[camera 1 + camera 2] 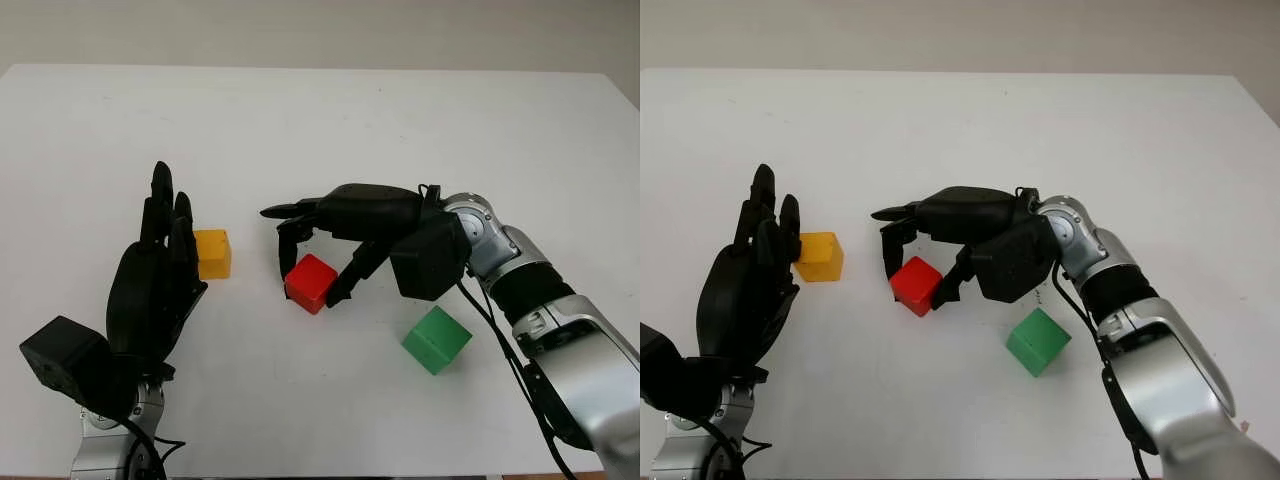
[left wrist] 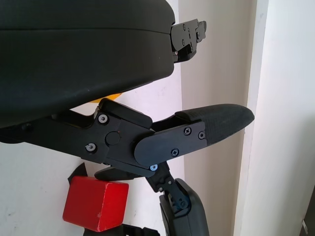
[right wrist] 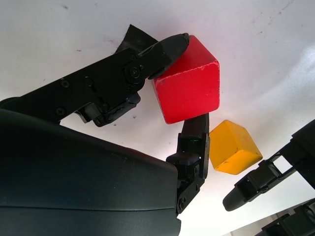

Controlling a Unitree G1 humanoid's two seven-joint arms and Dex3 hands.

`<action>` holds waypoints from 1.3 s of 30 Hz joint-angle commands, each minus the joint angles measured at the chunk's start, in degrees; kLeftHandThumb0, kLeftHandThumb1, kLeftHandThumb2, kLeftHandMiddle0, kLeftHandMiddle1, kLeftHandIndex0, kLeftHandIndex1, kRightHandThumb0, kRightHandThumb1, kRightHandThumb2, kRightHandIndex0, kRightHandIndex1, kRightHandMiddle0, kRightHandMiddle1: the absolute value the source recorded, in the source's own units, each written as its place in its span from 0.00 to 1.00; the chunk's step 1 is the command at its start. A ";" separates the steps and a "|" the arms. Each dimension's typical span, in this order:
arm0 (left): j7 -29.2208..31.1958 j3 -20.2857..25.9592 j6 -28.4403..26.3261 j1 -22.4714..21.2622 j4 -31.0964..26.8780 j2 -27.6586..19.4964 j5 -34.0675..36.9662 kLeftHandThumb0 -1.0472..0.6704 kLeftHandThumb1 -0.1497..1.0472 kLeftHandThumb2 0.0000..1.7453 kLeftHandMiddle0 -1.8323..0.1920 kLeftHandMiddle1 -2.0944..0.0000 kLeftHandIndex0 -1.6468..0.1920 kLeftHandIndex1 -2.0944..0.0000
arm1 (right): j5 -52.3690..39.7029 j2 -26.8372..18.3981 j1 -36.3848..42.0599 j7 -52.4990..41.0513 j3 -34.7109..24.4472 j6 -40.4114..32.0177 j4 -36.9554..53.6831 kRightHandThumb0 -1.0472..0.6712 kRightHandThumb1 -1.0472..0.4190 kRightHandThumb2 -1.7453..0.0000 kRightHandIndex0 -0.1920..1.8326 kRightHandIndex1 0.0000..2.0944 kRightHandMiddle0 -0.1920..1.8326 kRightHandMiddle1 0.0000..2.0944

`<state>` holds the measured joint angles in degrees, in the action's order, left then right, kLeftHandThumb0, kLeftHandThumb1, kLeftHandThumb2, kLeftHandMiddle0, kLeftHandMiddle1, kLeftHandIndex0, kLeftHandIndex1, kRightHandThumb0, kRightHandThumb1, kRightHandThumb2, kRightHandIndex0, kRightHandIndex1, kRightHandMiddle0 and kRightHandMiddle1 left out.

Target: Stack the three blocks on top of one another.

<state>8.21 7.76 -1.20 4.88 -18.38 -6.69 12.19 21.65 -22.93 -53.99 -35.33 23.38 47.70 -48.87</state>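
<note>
Mid-tabletop, the right hand [image 1: 318, 262] pinches the red wooden cube [image 1: 310, 283] by its corners, risking a twist-out; the open left hand [image 1: 155, 285] waits beside the yellow wooden cube [image 1: 212, 253].

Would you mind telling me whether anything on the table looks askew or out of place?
Only the red block: it sits tilted, pinched between the right hand's fingers. The yellow block by the open left hand and the green block sit flat on the table.
</note>
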 commanded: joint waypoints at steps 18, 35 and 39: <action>-0.12 0.13 -0.61 0.48 -1.37 0.05 0.50 0.18 1.00 0.39 1.00 1.00 1.00 1.00 | 1.55 -1.31 -2.96 2.09 -0.56 0.93 -2.11 0.35 0.09 0.97 0.16 0.02 0.30 0.71; 0.26 0.49 -0.62 0.43 -1.12 -0.12 0.72 0.18 1.00 0.39 1.00 1.00 1.00 1.00 | 2.03 -2.12 -3.52 -2.95 0.15 -2.30 -1.19 0.27 0.12 0.97 0.06 0.02 0.17 0.27; -0.02 0.38 -0.80 0.50 -1.41 -0.11 0.36 0.18 1.00 0.39 1.00 1.00 1.00 1.00 | 1.77 -2.48 -3.03 -4.35 -0.02 -2.91 -0.04 0.25 0.12 0.97 0.02 0.01 0.16 0.19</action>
<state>8.20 8.01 -1.96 4.92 -18.79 -6.70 12.56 23.93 -24.79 -56.54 -39.36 23.57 44.91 -50.18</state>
